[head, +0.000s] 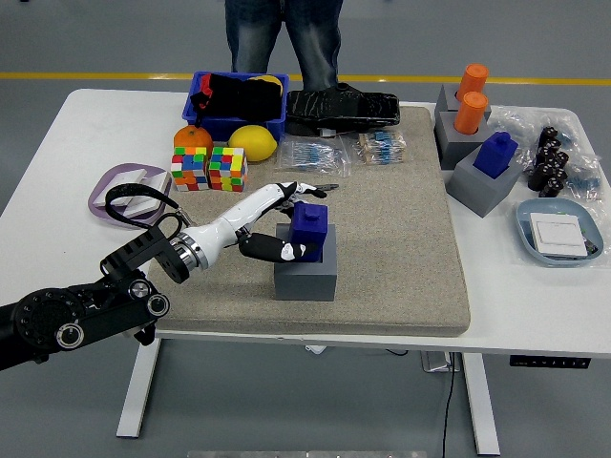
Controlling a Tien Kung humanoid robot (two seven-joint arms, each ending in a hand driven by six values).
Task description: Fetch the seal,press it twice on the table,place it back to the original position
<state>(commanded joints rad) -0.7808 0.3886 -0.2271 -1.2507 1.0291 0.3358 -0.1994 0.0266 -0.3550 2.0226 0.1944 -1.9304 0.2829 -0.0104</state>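
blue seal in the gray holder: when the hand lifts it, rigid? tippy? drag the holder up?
The blue seal looks blocky and hard, so probably rigid, unlikely to roll. It sits in the gray holder; a snug fit might lift that too. Left hand is around it.

1. A mat (401,248) lay on the desk (57,143).
2. On the mat's near middle stood a holder (305,275) with the seal (309,227) in it.
3. The left hand (277,224) reached in from the left, fingers (307,196) around the seal.
4. Behind them sat two puzzle cubes (209,168), a lemon (252,143) and a bin (236,107).
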